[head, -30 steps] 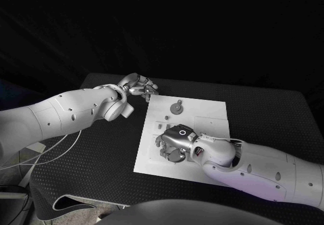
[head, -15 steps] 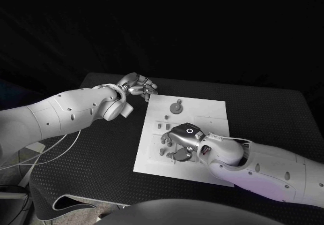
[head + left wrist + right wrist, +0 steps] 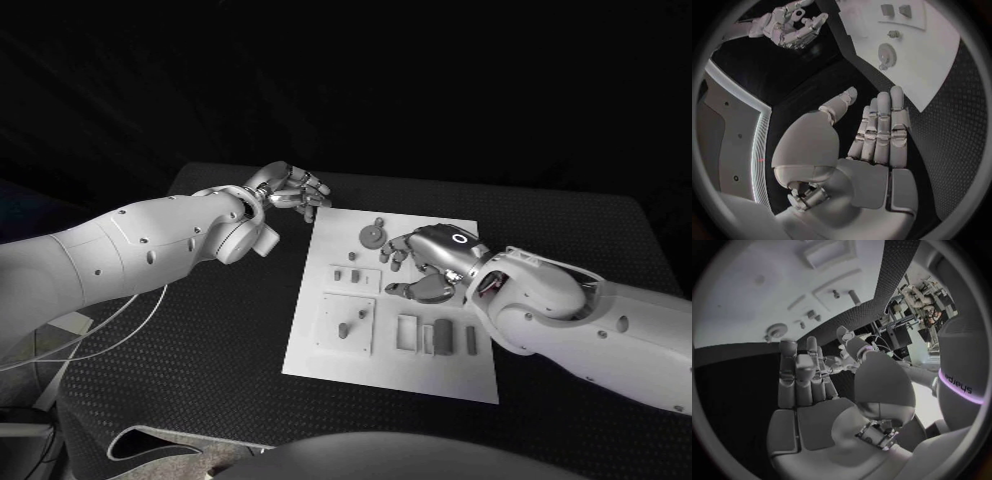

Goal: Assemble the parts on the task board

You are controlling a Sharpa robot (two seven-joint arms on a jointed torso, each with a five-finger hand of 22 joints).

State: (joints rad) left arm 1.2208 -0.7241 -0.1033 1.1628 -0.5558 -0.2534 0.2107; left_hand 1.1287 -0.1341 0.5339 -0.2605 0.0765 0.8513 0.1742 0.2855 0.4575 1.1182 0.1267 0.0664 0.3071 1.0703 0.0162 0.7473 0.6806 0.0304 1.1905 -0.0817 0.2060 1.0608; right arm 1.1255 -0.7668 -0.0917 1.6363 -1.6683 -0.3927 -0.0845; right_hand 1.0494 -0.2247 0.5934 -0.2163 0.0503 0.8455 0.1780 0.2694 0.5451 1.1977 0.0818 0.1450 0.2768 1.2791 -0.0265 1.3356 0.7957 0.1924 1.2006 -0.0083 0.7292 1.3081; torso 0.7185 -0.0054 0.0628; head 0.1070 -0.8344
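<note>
Hovering right hand (image 3: 427, 262), fingers spread, over task board (image 3: 440, 238) | left hand (image 3: 289, 188) spread beside board's corner

Both arms are clad in smooth white shells, rounded and bulbous toward the wrists, dotted with small dark screw holes. The left arm (image 3: 137, 245) ends in a broad white cuff, and thin white cables (image 3: 87, 330) loop beneath it. The right arm (image 3: 606, 320) carries a violet tint along its underside; in the right wrist view a glowing purple band (image 3: 961, 390) rings its shell below dark lettering. The left hand (image 3: 293, 188) and right hand (image 3: 428, 262) are silver metal, built of segmented fingers with flat plated palms. A small white ring marking (image 3: 460, 238) sits on the right hand's back.
</note>
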